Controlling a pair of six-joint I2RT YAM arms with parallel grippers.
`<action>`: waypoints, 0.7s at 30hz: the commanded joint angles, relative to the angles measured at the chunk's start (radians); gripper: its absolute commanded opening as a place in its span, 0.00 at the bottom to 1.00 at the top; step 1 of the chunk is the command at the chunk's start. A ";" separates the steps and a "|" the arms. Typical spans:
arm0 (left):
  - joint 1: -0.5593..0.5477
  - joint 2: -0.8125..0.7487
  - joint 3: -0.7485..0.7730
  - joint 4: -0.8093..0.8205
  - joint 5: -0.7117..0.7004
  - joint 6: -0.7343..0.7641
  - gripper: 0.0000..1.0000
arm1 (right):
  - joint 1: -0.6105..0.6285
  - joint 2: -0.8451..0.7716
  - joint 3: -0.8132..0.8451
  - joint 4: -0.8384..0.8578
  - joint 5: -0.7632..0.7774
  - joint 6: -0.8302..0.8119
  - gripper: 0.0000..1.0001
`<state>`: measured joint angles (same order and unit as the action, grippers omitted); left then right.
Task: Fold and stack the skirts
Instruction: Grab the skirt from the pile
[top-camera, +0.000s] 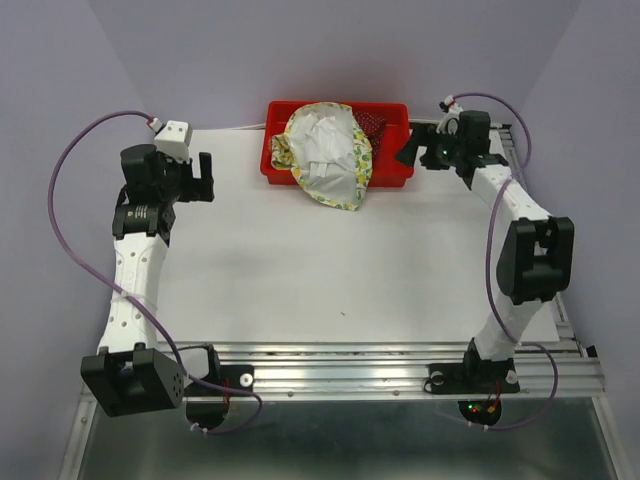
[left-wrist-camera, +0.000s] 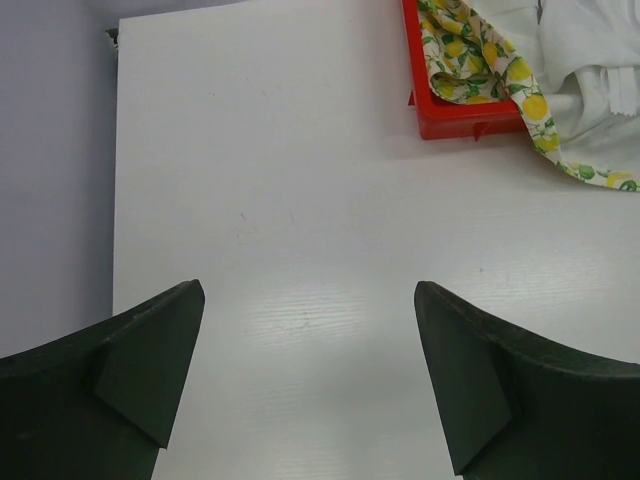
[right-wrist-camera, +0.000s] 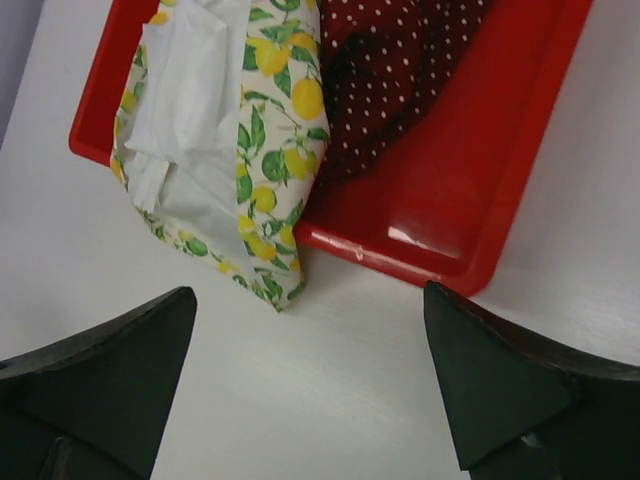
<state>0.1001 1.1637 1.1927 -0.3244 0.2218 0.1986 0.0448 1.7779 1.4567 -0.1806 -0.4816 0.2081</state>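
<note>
The cream lemon skirt (top-camera: 328, 152) lies crumpled in the red tray (top-camera: 392, 176) at the back of the table, white lining up, and hangs over the tray's front rim. The dark red dotted skirt (top-camera: 372, 124) lies under it at the tray's right. My left gripper (top-camera: 205, 178) is open and empty over bare table, left of the tray. My right gripper (top-camera: 410, 148) is open and empty by the tray's right end. The right wrist view shows the lemon skirt (right-wrist-camera: 270, 140), the dotted skirt (right-wrist-camera: 400, 70) and the tray (right-wrist-camera: 480, 220). The left wrist view shows the lemon skirt (left-wrist-camera: 560, 90) and the tray's corner (left-wrist-camera: 460, 118).
The white table (top-camera: 330, 280) spreads in front of the tray. Purple cables loop from both arms at the table's sides. An aluminium rail (top-camera: 350, 365) with the arm bases runs along the near edge. Grey walls stand behind and beside the table.
</note>
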 joint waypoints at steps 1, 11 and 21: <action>0.001 0.031 0.070 0.002 0.027 -0.025 0.99 | 0.044 0.173 0.180 0.093 -0.046 0.118 1.00; 0.001 0.073 0.073 -0.013 -0.015 -0.018 0.99 | 0.108 0.521 0.508 0.135 -0.084 0.261 0.83; 0.001 0.064 0.041 -0.007 -0.035 -0.002 0.99 | 0.127 0.551 0.482 0.268 -0.239 0.389 0.42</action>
<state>0.1001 1.2476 1.2316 -0.3573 0.2031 0.1841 0.1516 2.3577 1.9106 -0.0467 -0.6266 0.5228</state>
